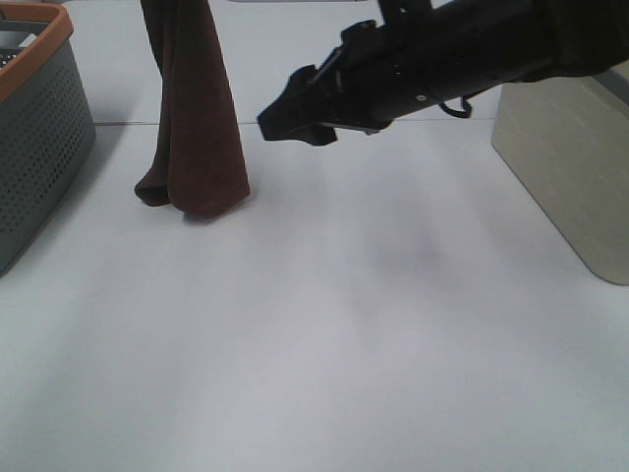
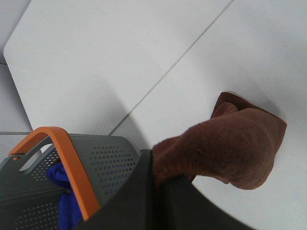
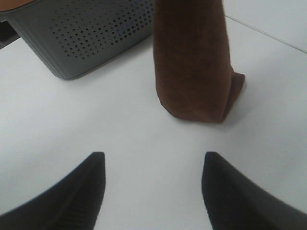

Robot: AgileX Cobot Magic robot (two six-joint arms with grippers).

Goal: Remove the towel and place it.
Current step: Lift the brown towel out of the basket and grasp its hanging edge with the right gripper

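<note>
one towel (image 1: 197, 118) hangs at upper left, pinched in the left claw (image 2: 160, 167), its foot clear of the table (image 1: 324, 344), between one grey basket (image 1: 39, 138) at the left edge and the spread, empty right claw (image 1: 285, 123), with one beige box (image 1: 565, 167) at the right edge.

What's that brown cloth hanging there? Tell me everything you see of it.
The towel is dark reddish-brown, soft and plush. It hangs in a long bunch, its top pinched between the fingers of the left gripper, its lower end free above the white table. It hangs beside the grey basket, not touching it.
</note>
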